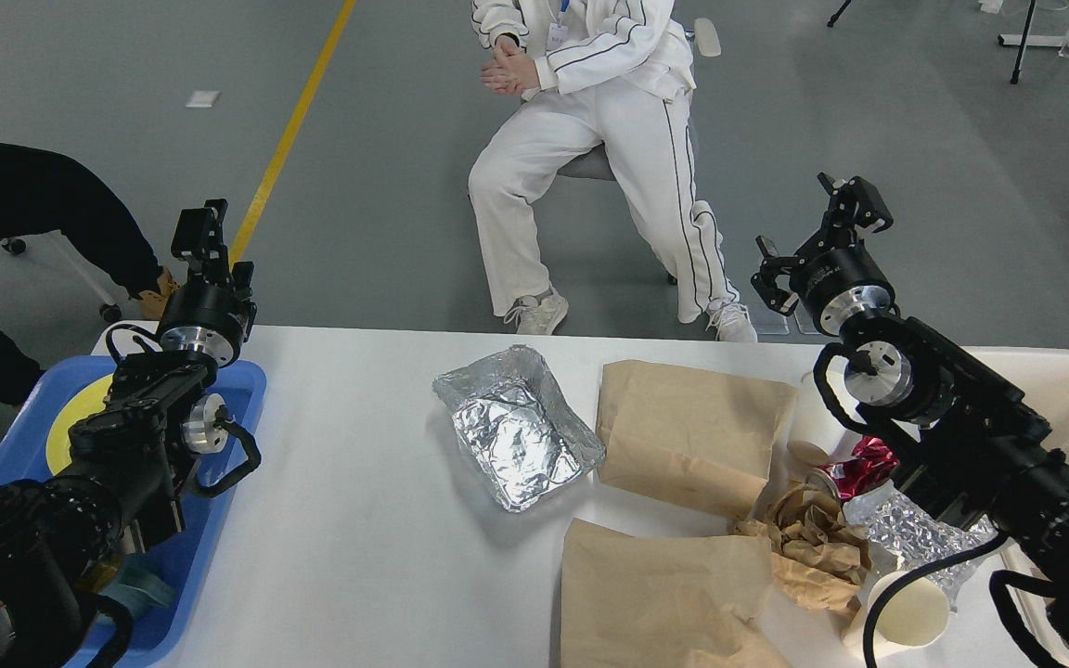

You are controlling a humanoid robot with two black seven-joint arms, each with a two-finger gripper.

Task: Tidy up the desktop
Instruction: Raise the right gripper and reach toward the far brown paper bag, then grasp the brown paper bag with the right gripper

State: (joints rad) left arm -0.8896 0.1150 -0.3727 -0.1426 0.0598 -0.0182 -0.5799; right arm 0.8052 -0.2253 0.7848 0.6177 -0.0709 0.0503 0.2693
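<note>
Broadly, desktop (377, 520) long axis left-right, foil tray (518, 427) angled

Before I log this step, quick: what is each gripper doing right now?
Left gripper: open; nothing visibly held.
Right gripper: open, holding nothing, raised above the desktop.

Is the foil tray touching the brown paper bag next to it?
Cannot tell. In the head view the foil tray and the paper bag come very close at the tray's right corner, but no clear gap or contact shows on the desktop.
</note>
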